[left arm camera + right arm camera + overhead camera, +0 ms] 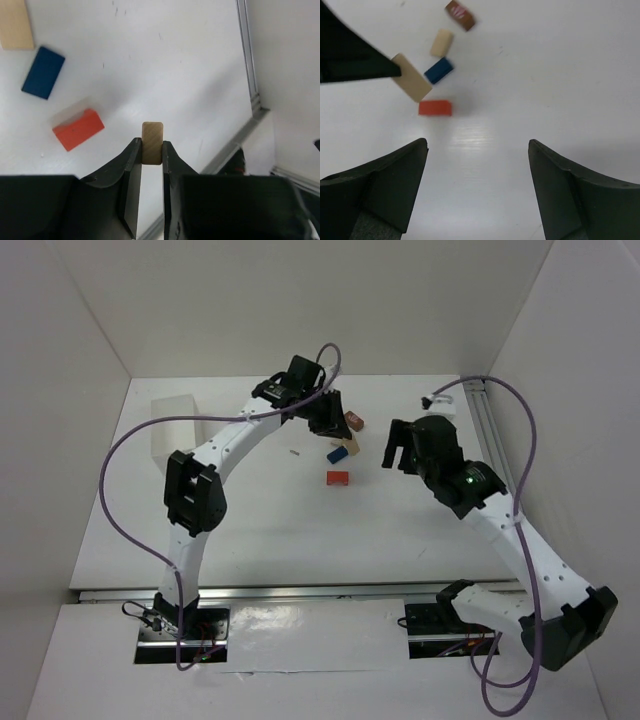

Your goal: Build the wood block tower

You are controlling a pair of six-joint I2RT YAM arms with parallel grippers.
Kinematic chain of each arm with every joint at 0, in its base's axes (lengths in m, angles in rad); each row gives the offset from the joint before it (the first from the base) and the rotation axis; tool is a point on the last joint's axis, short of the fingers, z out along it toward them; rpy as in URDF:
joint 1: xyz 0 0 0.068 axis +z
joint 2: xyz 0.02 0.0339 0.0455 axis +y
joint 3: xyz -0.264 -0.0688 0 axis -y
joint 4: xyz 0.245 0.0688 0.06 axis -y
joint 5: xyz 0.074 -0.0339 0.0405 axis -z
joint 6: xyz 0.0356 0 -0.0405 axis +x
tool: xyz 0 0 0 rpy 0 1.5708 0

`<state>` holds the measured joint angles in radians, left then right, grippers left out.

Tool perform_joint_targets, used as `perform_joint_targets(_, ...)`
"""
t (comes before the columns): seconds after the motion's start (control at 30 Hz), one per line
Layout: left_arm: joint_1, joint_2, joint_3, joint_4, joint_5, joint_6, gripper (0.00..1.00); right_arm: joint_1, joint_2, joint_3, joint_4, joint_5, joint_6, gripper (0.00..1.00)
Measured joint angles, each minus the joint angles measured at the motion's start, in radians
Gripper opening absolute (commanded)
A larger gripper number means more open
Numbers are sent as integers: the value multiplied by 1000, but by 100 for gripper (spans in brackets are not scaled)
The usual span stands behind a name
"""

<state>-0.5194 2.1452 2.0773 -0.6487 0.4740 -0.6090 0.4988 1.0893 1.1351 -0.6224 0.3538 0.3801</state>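
My left gripper (151,150) is shut on a pale wood block (152,141), which stands upright between its jaws above the table. The right wrist view shows that block (411,77) as a flat pale plank hanging over the other pieces. On the table lie an orange-red block (78,129), a blue block (43,72) and a second pale block (15,24). A brown block (460,15) lies farthest back. In the top view the left gripper (328,425) hovers just left of the blocks. My right gripper (477,145) is open and empty, short of the orange-red block (435,107).
A translucent white tub (175,425) stands at the back left of the table. A metal rail (495,430) runs along the right wall. A tiny speck (294,451) lies left of the blocks. Both purple cables loop above the arms.
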Motion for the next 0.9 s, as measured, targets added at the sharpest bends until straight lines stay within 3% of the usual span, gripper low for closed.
perform_joint_targets(0.33, -188, 77, 119, 46, -416, 2, 0, -8, -113, -50, -116, 276, 187, 91)
perform_joint_targets(0.9, -291, 275, 171, 198, -829, 56, 0, -9, -143, -46, -167, 377, 221, 96)
